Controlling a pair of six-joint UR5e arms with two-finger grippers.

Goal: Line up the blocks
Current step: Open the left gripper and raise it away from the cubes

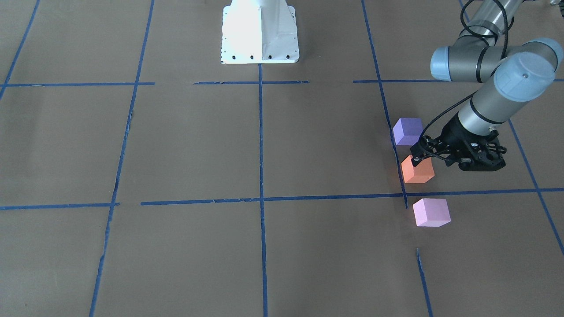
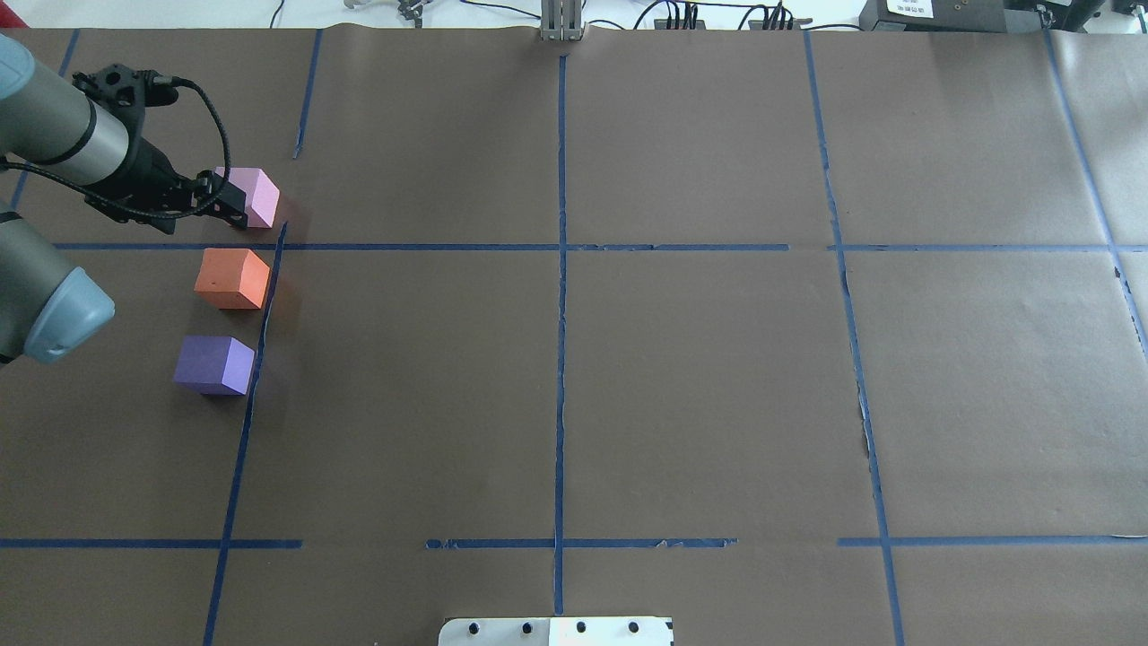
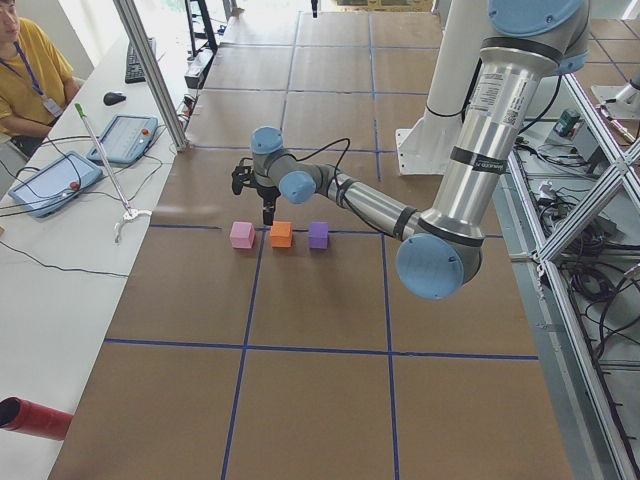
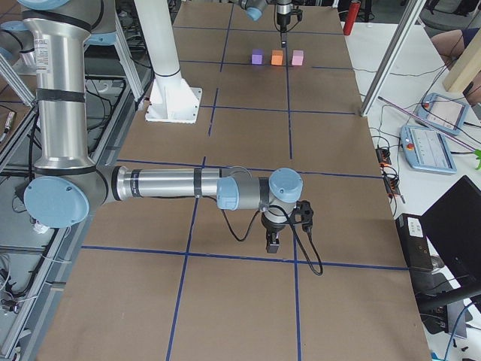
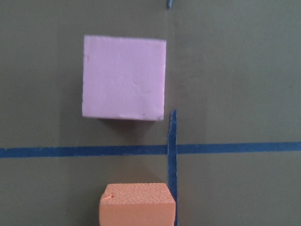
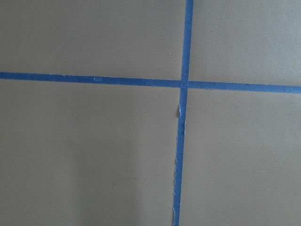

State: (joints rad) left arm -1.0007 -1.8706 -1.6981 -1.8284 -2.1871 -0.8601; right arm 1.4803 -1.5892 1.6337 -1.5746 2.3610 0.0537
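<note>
Three cubes stand in a row along a blue tape line at the table's left side: pale pink (image 2: pixel 252 196), orange (image 2: pixel 233 278) and violet-purple (image 2: pixel 215 364). They also show in the front view as purple (image 1: pixel 407 131), orange (image 1: pixel 418 172) and pink (image 1: pixel 432 212). My left gripper (image 2: pixel 233 206) hovers above them, beside the pink cube and over the gap toward the orange one. It is open and holds nothing. The left wrist view looks down on the pink cube (image 5: pixel 124 77) and the orange cube's top (image 5: pixel 137 205). My right gripper (image 4: pixel 273 242) hangs over bare table far from the cubes; it is empty, but I cannot tell whether it is open or closed.
Blue tape lines (image 2: pixel 560 269) divide the brown paper table into squares. The white robot base (image 1: pixel 260 33) stands at the robot's edge. An operator (image 3: pixel 25 70) sits at a side table with tablets (image 3: pixel 125 137). A red cylinder (image 3: pixel 30 418) lies there too.
</note>
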